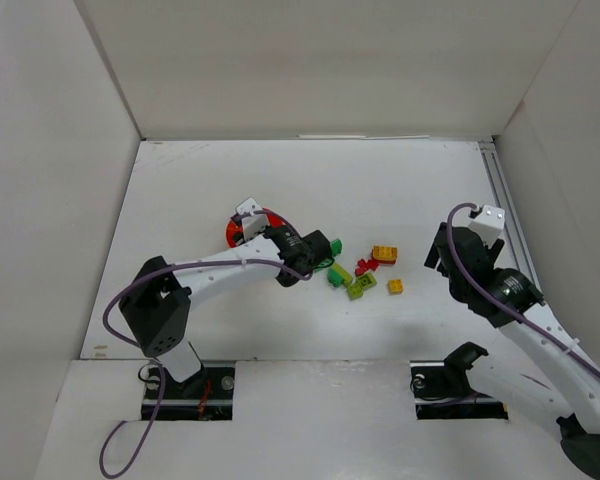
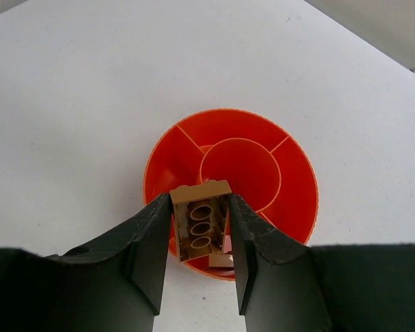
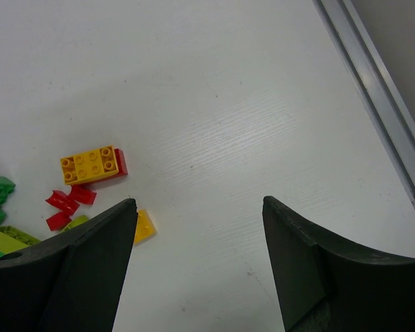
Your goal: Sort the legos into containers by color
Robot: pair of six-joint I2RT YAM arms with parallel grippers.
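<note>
In the left wrist view my left gripper (image 2: 200,207) is shut on a brown-orange lego (image 2: 200,221), held with its hollow underside facing the camera. It hangs over the near rim of the orange-red bowl (image 2: 290,180), which has a round middle cup and outer compartments. A second tan piece (image 2: 221,261) lies below it at the rim. From above, the bowl (image 1: 230,233) is mostly hidden by my left gripper (image 1: 243,233). My right gripper (image 3: 200,207) is open over bare table, right of a small yellow lego (image 3: 144,226).
Loose legos lie mid-table: a yellow brick (image 1: 384,254) against a red one (image 3: 121,162), red pieces (image 1: 365,265), green bricks (image 1: 337,275), a lime brick (image 1: 361,287). A metal rail (image 3: 373,90) runs along the table's right edge. White walls enclose the table.
</note>
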